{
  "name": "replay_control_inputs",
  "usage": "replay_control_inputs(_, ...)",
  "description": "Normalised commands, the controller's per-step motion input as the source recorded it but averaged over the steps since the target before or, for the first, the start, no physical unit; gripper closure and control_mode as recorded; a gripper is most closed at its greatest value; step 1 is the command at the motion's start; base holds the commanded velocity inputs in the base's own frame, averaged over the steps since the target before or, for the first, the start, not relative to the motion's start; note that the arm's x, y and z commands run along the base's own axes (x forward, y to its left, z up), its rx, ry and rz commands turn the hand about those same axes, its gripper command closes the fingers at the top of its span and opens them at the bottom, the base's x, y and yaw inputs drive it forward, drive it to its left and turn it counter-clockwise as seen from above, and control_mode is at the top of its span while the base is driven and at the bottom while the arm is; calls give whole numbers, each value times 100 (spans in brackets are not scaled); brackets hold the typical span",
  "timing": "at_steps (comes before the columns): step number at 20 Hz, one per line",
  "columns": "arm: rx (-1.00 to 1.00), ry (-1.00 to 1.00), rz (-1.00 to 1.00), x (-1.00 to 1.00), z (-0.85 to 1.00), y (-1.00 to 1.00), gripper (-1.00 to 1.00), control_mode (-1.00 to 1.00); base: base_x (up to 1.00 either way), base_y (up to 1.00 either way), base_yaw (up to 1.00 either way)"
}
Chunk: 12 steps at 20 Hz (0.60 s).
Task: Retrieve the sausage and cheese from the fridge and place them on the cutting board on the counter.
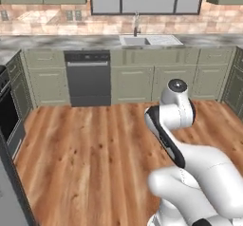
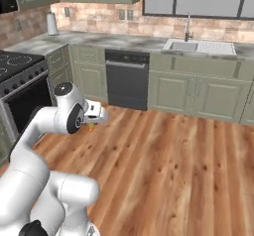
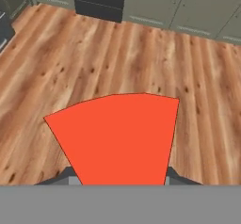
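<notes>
With the cheese (image 3: 117, 138) clamped between the fingers (image 3: 120, 178), red face filling the space just ahead of them above the floor (image 3: 117, 53), I'd carry it level and unhurried toward the worktop (image 2: 124, 41).

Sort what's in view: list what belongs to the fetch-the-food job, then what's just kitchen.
Job: cheese, red face toward the hand camera, held in the gripper; counter.
Just kitchen: dishwasher, sink, stove, paper towel roll.

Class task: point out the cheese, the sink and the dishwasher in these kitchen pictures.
cheese (image 3: 117, 138): hand view, middle of its red face.
sink (image 2: 182, 45): right base view, basin.
dishwasher (image 1: 88, 78): left base view, dark front panel.
</notes>
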Motion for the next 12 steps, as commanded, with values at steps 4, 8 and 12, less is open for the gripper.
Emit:
replay_control_inputs(4, 0, 0, 0, 0, 0, 0, 100, 100, 50, 14, -32)
replay_control_inputs(8, 0, 0, 0, 0, 0, 0, 100, 100, 66, 11, -18)
replay_control_inputs(12, 0, 0, 0, 0, 0, 0, 100, 100, 76, 0, 0)
